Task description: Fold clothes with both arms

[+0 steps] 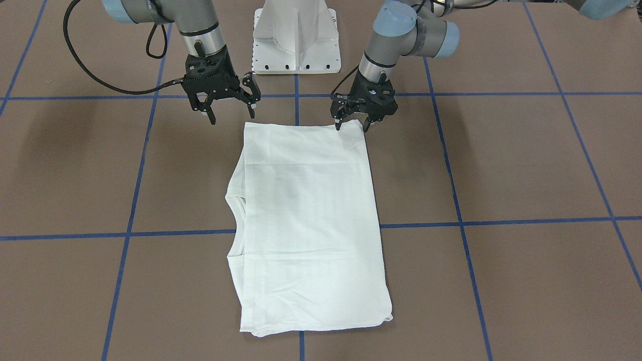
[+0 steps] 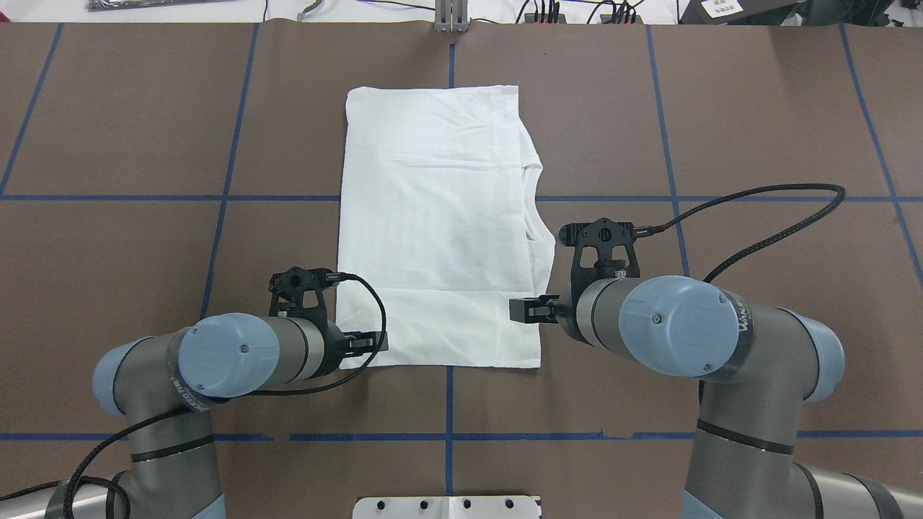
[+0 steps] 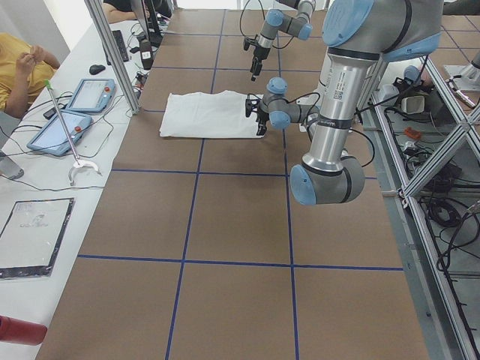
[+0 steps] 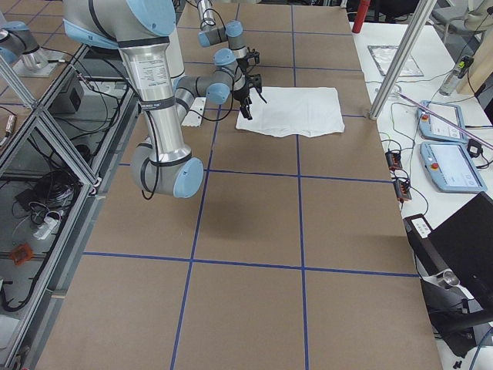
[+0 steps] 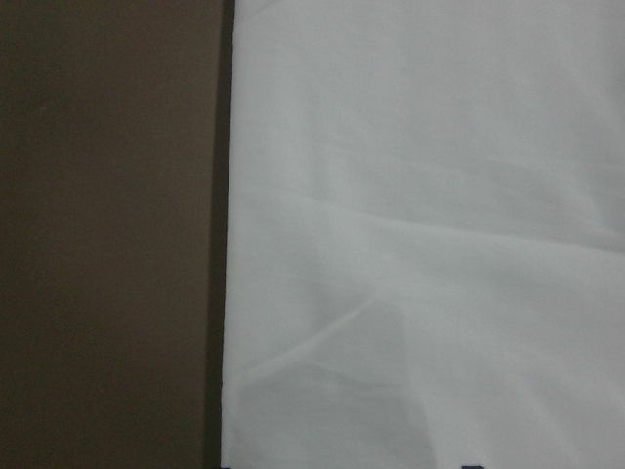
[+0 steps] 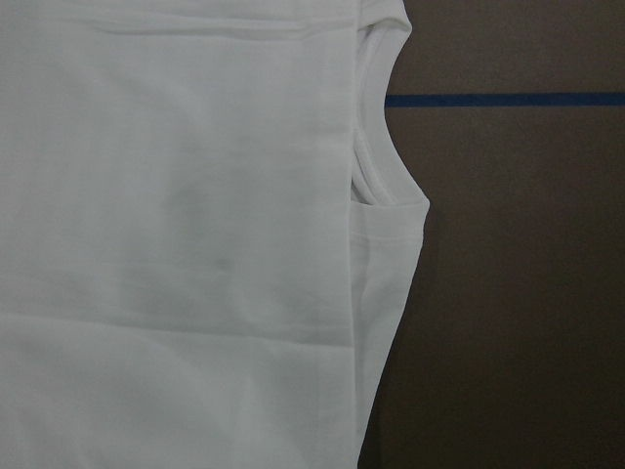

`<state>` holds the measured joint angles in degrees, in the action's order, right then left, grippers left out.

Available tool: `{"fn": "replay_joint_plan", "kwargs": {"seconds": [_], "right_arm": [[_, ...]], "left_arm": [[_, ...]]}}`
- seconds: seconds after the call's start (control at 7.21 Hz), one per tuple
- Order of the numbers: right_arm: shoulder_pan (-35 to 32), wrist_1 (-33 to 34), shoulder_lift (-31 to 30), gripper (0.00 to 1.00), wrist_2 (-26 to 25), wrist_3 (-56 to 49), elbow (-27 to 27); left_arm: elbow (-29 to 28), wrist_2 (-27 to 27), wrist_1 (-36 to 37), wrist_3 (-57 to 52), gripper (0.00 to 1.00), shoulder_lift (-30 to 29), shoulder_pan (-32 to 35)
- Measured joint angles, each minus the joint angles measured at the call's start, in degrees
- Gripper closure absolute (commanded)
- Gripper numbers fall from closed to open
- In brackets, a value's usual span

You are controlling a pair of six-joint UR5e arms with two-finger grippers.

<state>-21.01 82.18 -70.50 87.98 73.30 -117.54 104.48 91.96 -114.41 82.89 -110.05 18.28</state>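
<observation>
The white shirt point(image 1: 308, 215) lies flat on the brown table, folded into a long rectangle, its neck opening point(image 2: 535, 205) on the robot's right side. My left gripper point(image 1: 353, 124) is open, low at the shirt's near-left corner, one finger on each side of that corner. My right gripper point(image 1: 230, 109) is open and holds nothing. It hangs above the table just outside the shirt's near-right corner. The left wrist view shows the shirt's straight side edge point(image 5: 227, 293). In the right wrist view the collar point(image 6: 376, 166) is visible. No black text shows on the shirt.
The white base block point(image 1: 296, 40) stands between the arms at the robot's edge. Blue tape lines point(image 1: 501, 220) grid the table. Beyond the far edge are a bench with tablets point(image 3: 75, 112), a metal post point(image 3: 112, 52) and a seated person point(image 3: 19, 64).
</observation>
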Motion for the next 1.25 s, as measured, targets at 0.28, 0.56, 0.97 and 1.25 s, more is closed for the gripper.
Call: {"fn": "replay_joint_plan", "kwargs": {"seconds": [0.28, 0.56, 0.97, 1.25], "right_arm": [[0.0, 0.0, -0.1, 0.0, 0.0, 0.0, 0.1], [0.0, 0.0, -0.2, 0.0, -0.1, 0.0, 0.1], [0.0, 0.1, -0.2, 0.0, -0.4, 0.0, 0.1], [0.8, 0.5, -0.2, 0.06, -2.3, 2.7, 0.5]], "left_arm": [[-0.5, 0.0, 0.0, 0.1, 0.26, 0.1, -0.1], [-0.9, 0.0, 0.0, 0.2, 0.42, 0.1, -0.1], [-0.9, 0.0, 0.0, 0.3, 1.0, 0.1, -0.2], [-0.5, 0.1, 0.1, 0.3, 1.0, 0.1, -0.1]]}}
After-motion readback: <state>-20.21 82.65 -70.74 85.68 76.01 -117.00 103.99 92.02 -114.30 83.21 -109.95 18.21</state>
